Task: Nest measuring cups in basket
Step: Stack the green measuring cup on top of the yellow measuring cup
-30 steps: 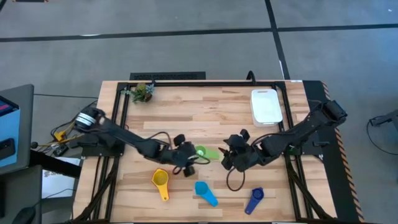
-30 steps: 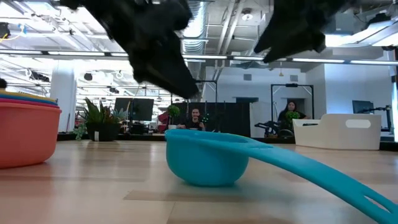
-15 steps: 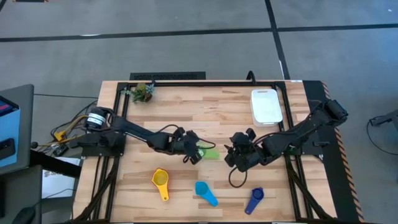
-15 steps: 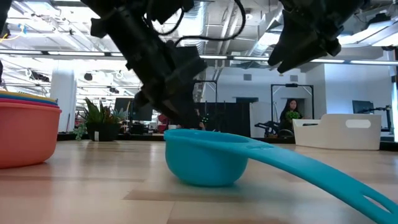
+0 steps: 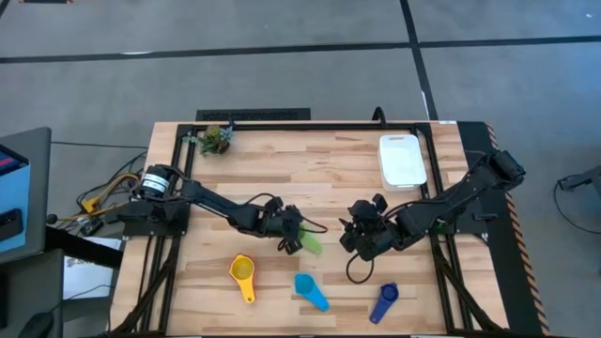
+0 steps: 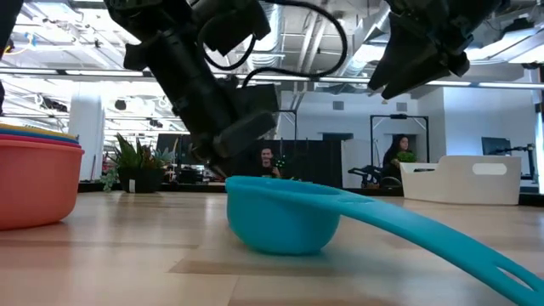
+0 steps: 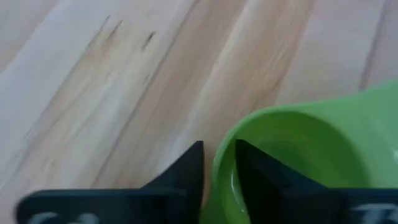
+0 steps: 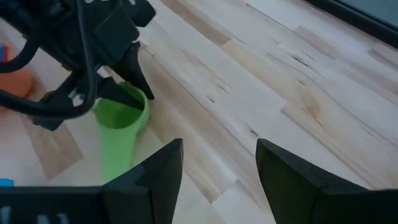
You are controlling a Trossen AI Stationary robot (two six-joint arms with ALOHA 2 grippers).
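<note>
Left gripper (image 5: 293, 232) low at table centre, fingers pinched narrow across the rim of the green cup (image 5: 307, 244): in the left wrist view 1 finger (image 7: 180, 174) sits outside the wall, the other inside the bowl of the cup (image 7: 298, 155). Cup appears just off or barely on the wood; cannot tell which.

Right gripper (image 5: 362, 237) near, to the right of the green cup, fingers spread wide, holding nothing. It hangs above the table in the low view (image 6: 421, 51).

Other cups: yellow (image 5: 243, 272), light blue (image 5: 307, 288) and dark blue (image 5: 385, 300) lie apart along the front edge. In the low view a stack with a red cup (image 6: 34, 183) outermost stands at far left. White basket (image 5: 402, 161) at the back right corner, well apart from the green cup; nothing visible inside it.

Judgement on the step: a rim pinch is thin purchase, so lift straight, keep the bowl level, avoid quick wrist turns. The carry path to the basket crosses the right arm; route behind it or hand over. Lower fully before letting go.
</note>
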